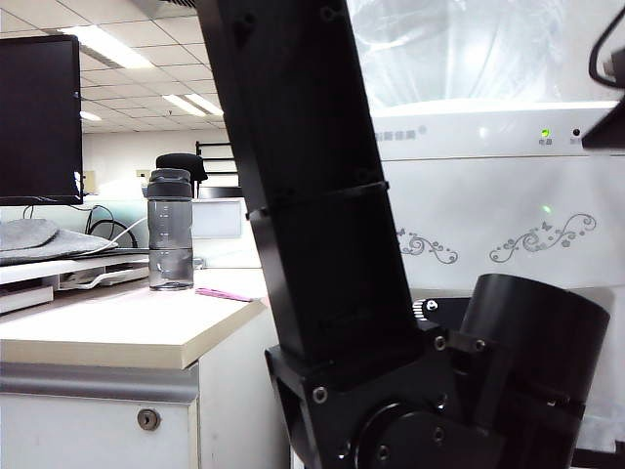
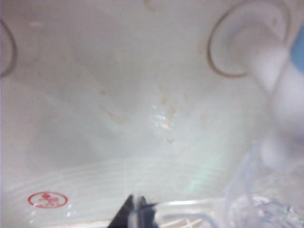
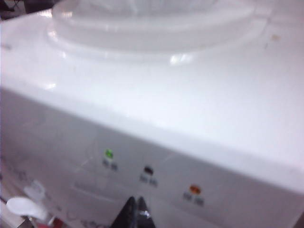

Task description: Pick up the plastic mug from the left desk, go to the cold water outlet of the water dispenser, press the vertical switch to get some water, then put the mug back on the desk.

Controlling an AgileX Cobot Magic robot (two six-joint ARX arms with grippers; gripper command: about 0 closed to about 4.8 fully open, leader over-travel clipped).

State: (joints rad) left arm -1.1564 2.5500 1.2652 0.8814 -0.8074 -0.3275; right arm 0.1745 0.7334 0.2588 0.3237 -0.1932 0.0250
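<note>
The left gripper (image 2: 137,211), pinching the mug (image 2: 247,199), is hanging by the blue tap (image 2: 285,90). The right gripper (image 3: 135,209), fingers pressed together, is facing the dispenser (image 3: 156,109).

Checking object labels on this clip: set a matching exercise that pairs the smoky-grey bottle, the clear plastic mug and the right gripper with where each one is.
Things:
1. smoky-grey bottle with a black cap
2. short clear dimpled plastic mug
3. right gripper

Places and states:
A. shut and empty, facing the indicator lights of the white water dispenser
B. standing upright on the pale beige desk
C. held by the shut left gripper, beside the blue-collared tap

Pairs: 1-B, 2-C, 3-A
</note>
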